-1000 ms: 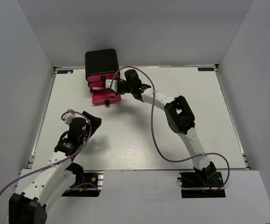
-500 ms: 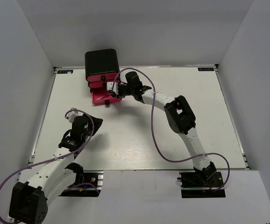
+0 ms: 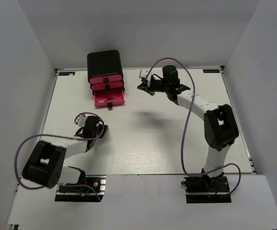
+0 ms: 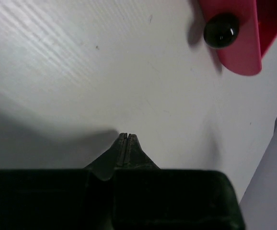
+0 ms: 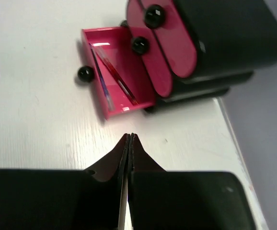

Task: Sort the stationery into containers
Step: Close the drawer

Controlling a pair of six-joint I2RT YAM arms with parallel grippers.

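The black rounded cabinet (image 3: 104, 63) with three pink drawers stands at the far left of the white counter (image 3: 143, 143), against the back wall. The top two drawers are shut. The bottom pink drawer (image 3: 120, 101) is pulled out toward the arms, and its round black knob (image 5: 84, 73) sticks out in front. A thin red pen (image 5: 120, 80) lies slanted inside it. There is another thin thing next to it by the front wall, but it is hard to tell what it is.

The right arm (image 3: 196, 100) reaches up to the right of the cabinet. It is near the cabinet but does not touch it. Its jaws are pressed tight together with nothing in them. The left arm (image 3: 76, 143) is folded low at the middle left, just in front of the open drawer. Its jaws are also squeezed together and hold nothing. Its own camera sees only part of the open drawer front and the knob. A purple cable (image 3: 186, 129) loops along each arm.
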